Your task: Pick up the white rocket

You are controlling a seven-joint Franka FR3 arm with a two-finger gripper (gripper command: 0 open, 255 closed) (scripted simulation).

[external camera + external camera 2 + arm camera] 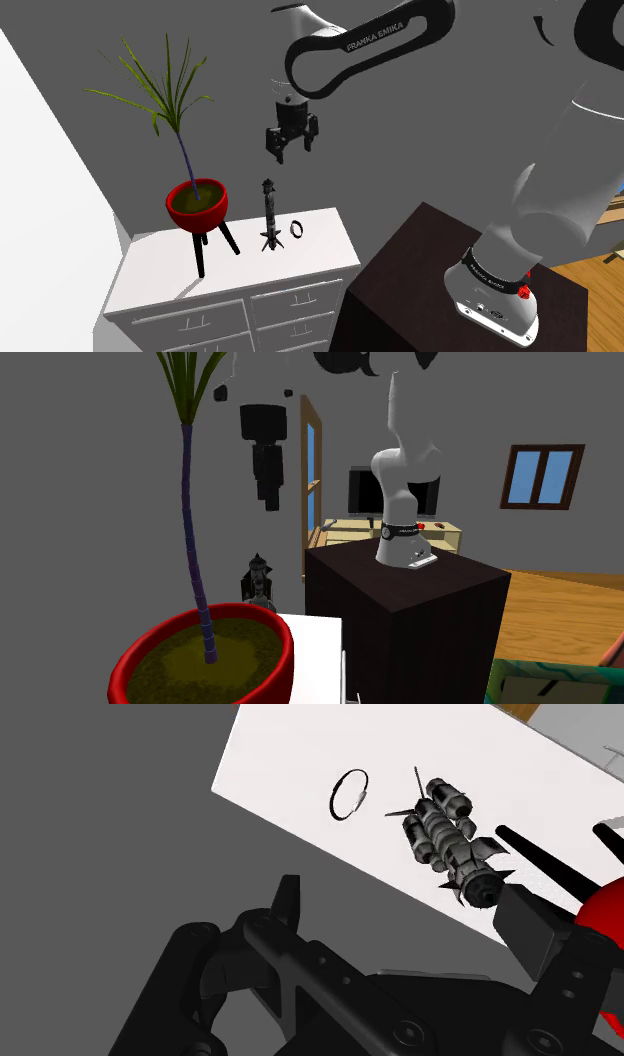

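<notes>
Dark metallic-looking rocket point(268, 215), glossy red pot point(205, 212), matt white dresser top point(322, 242), wooden floor point(570, 614)

White dresser point(160, 272) — dark rocket point(269, 215), ring point(297, 229), planter point(197, 204)

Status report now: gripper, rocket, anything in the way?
Gripper open, empty. Rocket dark grey, upright on white dresser, below gripper, untouched. Red plant pot near one side, small ring on the other.

On the white dresser point(325, 247): a dark grey rocket point(268, 213) banded in lighter grey, a black ring point(297, 229), and a red pot point(197, 208) on black legs, with olive soil, a bluish-purple stem and green leaves. Above the dresser, an all-black gripper point(291, 152).
</notes>
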